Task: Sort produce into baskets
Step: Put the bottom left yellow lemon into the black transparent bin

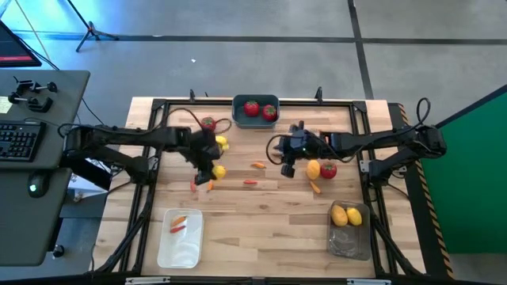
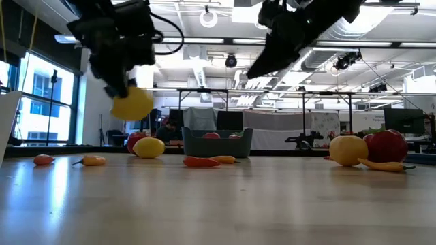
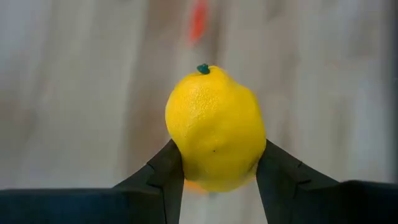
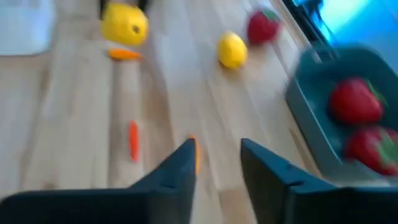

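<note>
My left gripper [image 1: 211, 172] is shut on a yellow lemon [image 3: 214, 127], which hangs above the table [image 2: 131, 103] left of centre. A second lemon [image 1: 221, 142] and a red round fruit [image 1: 207, 123] lie just beyond it. Thin orange pieces [image 1: 258, 165] [image 1: 250, 181] lie between the arms. My right gripper [image 4: 217, 155] hovers open over the table's middle [image 1: 289, 166], holding nothing. To its right lie an orange-yellow fruit, a red fruit [image 1: 328, 169] and an orange piece [image 1: 316, 187]. My left gripper pinches the lemon between its two fingers [image 3: 169, 168], one on each opposite flank [image 3: 252, 158]. The lemon's green stem tip [image 3: 203, 68] points away from the gripper. The fingers slant downward from the table's left. The lemon is lifted clear of the table.
A blue-grey basket [image 1: 255, 101] at the far middle holds two red fruits. A white basket [image 1: 181, 245] at the near left holds an orange piece and a red piece. A smoky dark basket [image 1: 348, 237] at the near right holds a lemon and an orange-yellow fruit. A desk with a keyboard [image 1: 20, 141] stands off the table's left.
</note>
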Available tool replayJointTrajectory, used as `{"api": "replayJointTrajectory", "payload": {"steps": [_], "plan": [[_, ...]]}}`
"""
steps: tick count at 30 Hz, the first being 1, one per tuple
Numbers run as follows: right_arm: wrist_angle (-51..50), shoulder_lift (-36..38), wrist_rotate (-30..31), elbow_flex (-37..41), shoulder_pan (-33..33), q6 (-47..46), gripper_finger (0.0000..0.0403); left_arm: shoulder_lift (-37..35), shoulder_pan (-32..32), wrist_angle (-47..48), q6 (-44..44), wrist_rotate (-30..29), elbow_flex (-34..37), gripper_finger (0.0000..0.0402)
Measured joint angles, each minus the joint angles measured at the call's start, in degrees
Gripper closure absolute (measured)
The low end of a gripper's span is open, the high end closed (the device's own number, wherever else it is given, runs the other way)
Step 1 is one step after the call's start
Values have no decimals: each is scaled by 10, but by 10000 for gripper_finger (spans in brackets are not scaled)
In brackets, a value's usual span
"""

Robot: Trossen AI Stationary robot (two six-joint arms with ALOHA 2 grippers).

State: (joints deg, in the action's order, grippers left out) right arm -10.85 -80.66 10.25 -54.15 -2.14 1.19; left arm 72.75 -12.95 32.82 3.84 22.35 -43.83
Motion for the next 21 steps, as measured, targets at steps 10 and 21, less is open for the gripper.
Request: {"api": "replayJointTrajectory", "payload": {"steps": [10,21], "plan": [[190,-64,-62,0,40,36,143,59,-67,-154,-27,259,-5,267],[212,-122,-173,-55,18,83,126,149,-65,-208,-48,339,-59,268]]}}
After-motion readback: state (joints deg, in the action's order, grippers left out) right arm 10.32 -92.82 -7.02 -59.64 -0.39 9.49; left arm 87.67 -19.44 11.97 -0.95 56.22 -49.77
